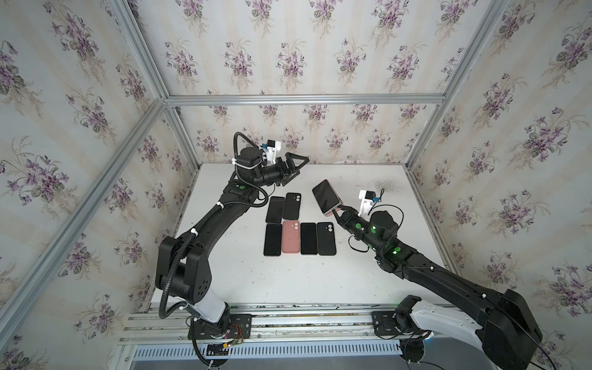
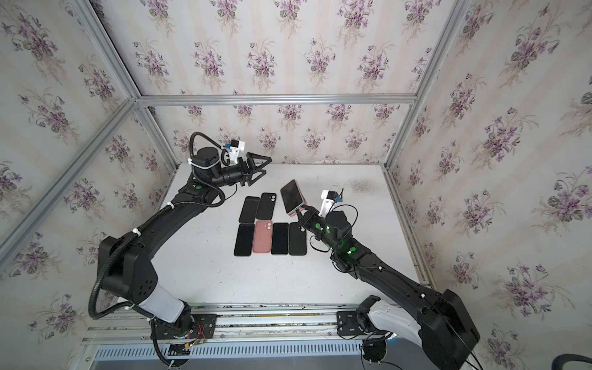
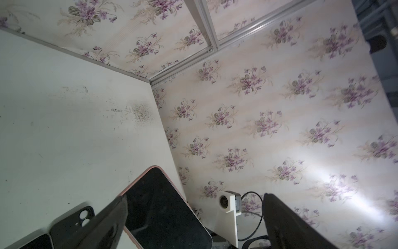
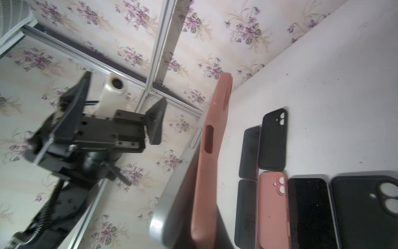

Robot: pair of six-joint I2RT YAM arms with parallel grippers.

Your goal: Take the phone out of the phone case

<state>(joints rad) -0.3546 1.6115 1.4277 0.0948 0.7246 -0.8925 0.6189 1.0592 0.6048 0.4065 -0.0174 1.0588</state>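
In the lower middle of both top views, six loose phones and empty cases lie flat on the table. Just right of centre, the right gripper is clamped tight on the lower end of the pink phone case. It holds the phone tilted clear of the table, and the right wrist view shows the silver edge partly sprung from the case. Farther back, upper left of centre, the left gripper stands fully spread and empty, so extraction appears half done; next it should cross and close on the phone's free upper end.
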